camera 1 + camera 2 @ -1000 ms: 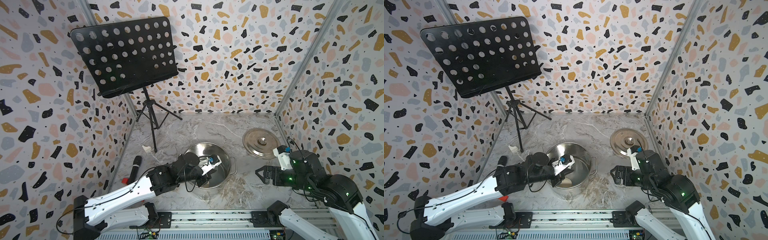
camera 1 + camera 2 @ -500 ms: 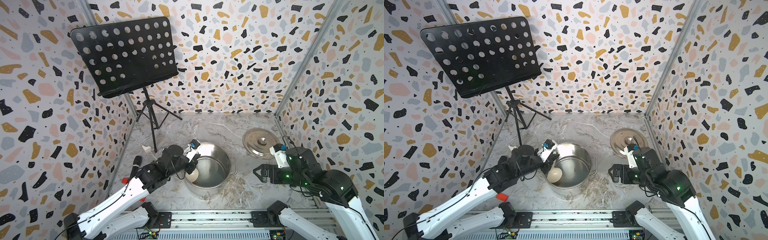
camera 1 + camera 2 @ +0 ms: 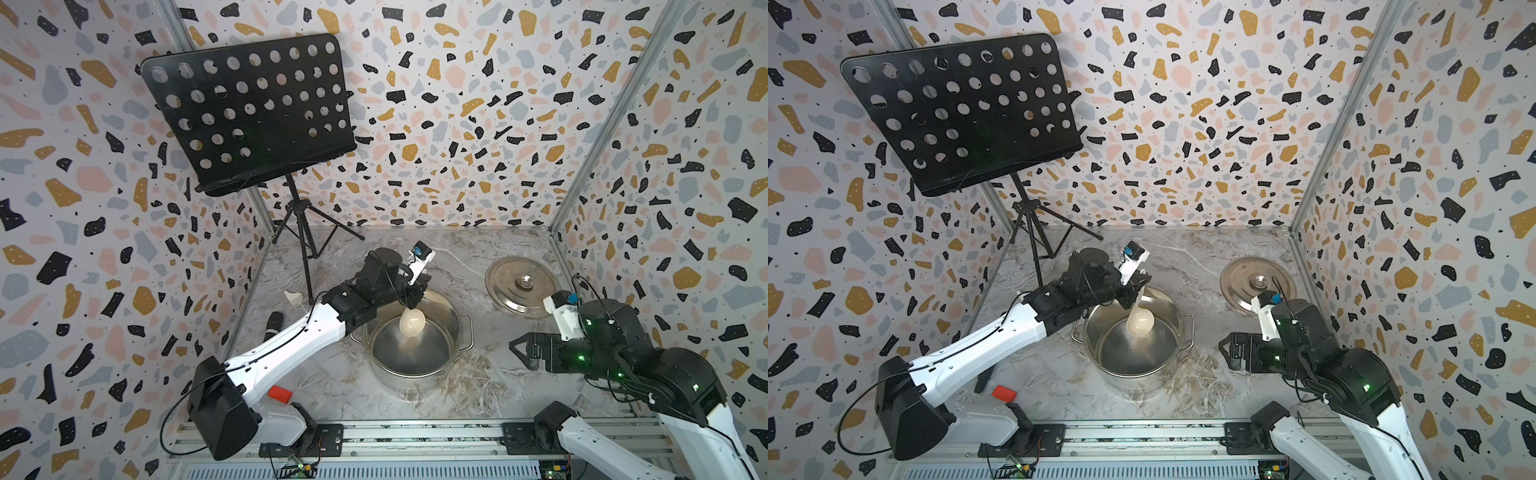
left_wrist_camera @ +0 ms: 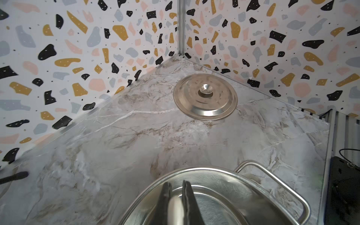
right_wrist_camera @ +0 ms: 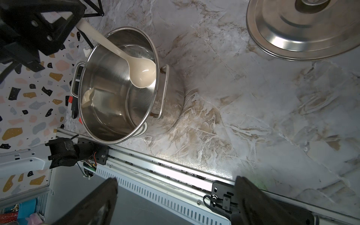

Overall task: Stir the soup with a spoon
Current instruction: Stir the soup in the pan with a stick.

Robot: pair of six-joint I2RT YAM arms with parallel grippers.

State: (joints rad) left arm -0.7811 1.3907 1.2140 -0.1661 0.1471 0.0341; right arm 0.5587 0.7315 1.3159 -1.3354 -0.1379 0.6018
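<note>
Left gripper (image 3: 409, 294) clamped tight on the upper handle of the cream-beige plastic ladle-like spoon (image 3: 412, 323), just above the rear rim of the large round stainless-steel pot (image 3: 415, 357). The spoon's long axis runs from the jaws steeply down and a bit toward the robot. Its round bowl hangs inside the pot mouth, in the rear half. The pot inside is shiny, and nothing liquid can be made out.

Right gripper (image 3: 519, 349) has its jaws spread wide and holds nothing. It is high over the marble table (image 3: 478, 395), well apart from the pot on its right side and pointing at it. The flat round steel lid (image 3: 521, 286) lies behind it near the right wall.

The left arm is the nearer one and has the tool, so the stir likely turns on sweeping the bowl around inside the wall without knocking the rim.

View differences:
- Left wrist view shows only the two dark fingers (image 4: 165, 200) pressed on a pale sliver of handle (image 4: 175, 206), with the spoon bowl out of frame.
- Right wrist view shows the whole spoon (image 5: 143, 76), its bowl close to the wall by a wire loop handle. Touching or not, cannot tell.
- Top views hide that gap.
</note>
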